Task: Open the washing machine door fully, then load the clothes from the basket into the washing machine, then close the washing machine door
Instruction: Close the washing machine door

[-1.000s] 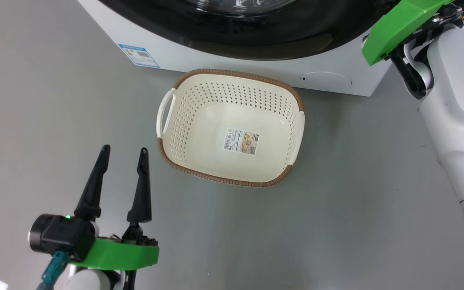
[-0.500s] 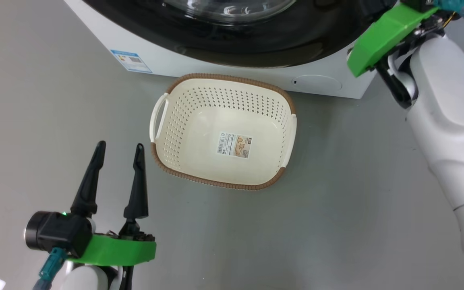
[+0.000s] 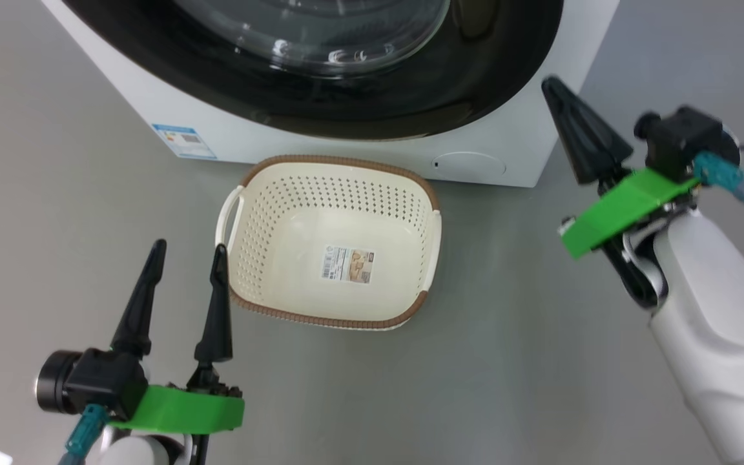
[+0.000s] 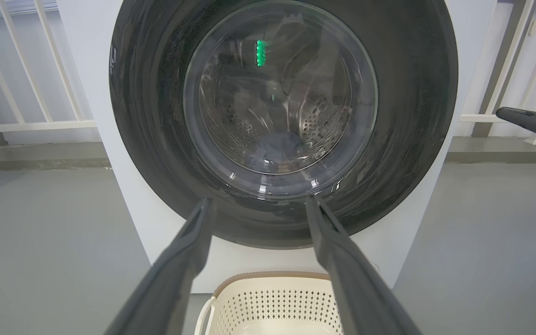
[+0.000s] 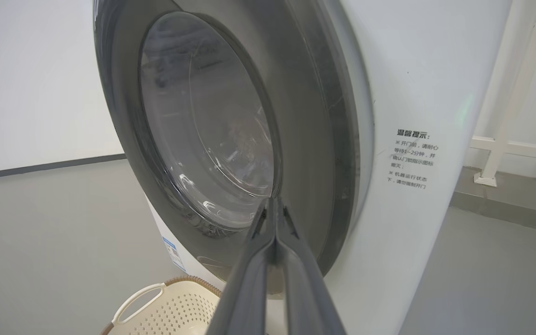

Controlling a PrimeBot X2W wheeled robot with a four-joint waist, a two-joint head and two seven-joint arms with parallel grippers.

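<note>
Door's up against the front now: the washing machine door (image 4: pixel 282 107) sits in its frame on the washing machine (image 3: pixel 527 142), black rim flat to the white panel as the right wrist view has it. Whether the latch actually caught, I can't tell from here. Behind the glass, low in the drum, there's a dim bluish heap, most likely the clothes (image 4: pixel 282 142). And the basket (image 3: pixel 320 194) backs that up, bare down to its label, sitting on the floor (image 3: pixel 527 336) just in front of the machine. Left gripper (image 3: pixel 189 247) hangs at the near left with its fingers spread wide, holding nothing, tips just beside the basket's near-left rim. Right gripper (image 3: pixel 549 84) is out to the right of the machine's front corner, fingers pinched together on nothing, clear of the cabinet but close to it. So where's the danger? If that latch hasn't clicked, the door could drift back open and the job isn't done. A careless sweep of the right arm leftward could rap the corner of the machine. And any forward push of the left arm would shove that light basket across the floor.
</note>
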